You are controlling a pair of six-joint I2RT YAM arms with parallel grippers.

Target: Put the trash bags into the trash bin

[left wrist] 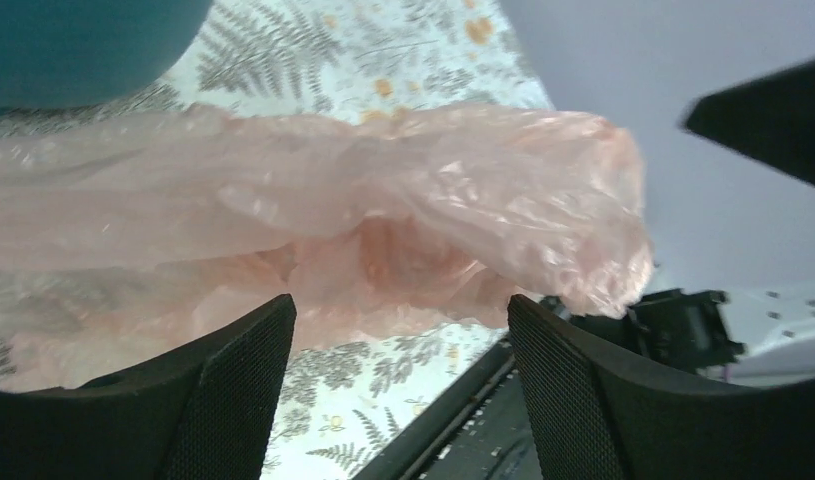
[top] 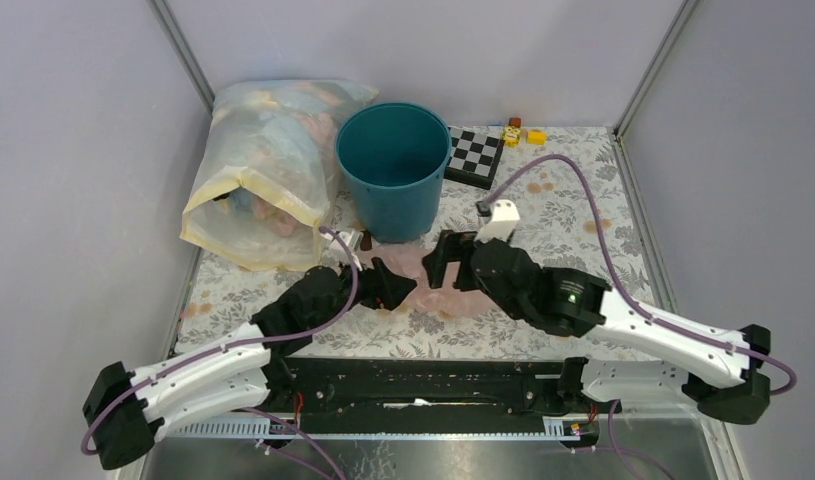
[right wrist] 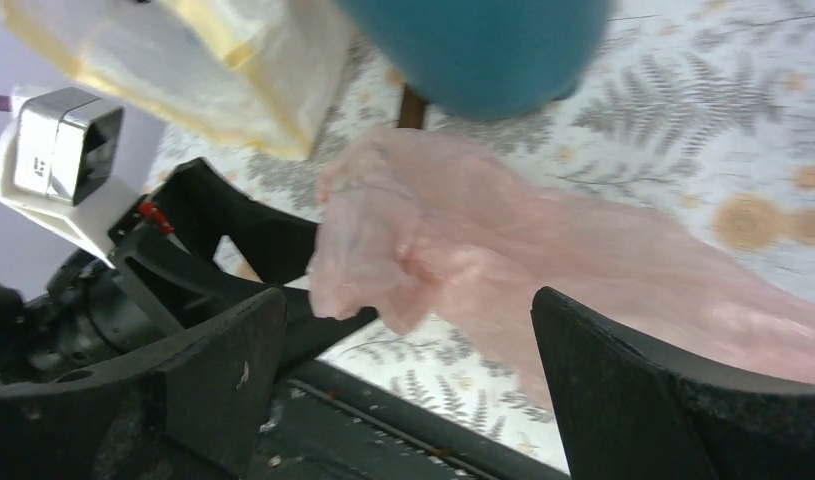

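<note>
Trash bag [top: 430, 278], seen from above, hangs as a pale pink crumple in the air above the table [top: 573, 225], between the two claws and just in front of the trash bin [top: 391, 205], not in it. The left gripper [top: 391, 287] and the right gripper [top: 445, 258] face each other across it, about equally near, so its long axis runs from one claw to the other. From the left wrist, the trash bag [left wrist: 383, 200] stretches sideways across the whole view just past the fingertips, which stand spread wide with nothing pinched, and the trash bin [left wrist: 73, 40] shows beyond at upper left. From the right wrist, the fingers are likewise spread apart. The bunched end of the trash bag [right wrist: 413, 230] sits ahead of the gap, ungripped, its length trailing off to the right, with the trash bin [right wrist: 483, 50] directly beyond. By this reading, either claw must close across the film, then carry it up and away from the bases over the rim.
</note>
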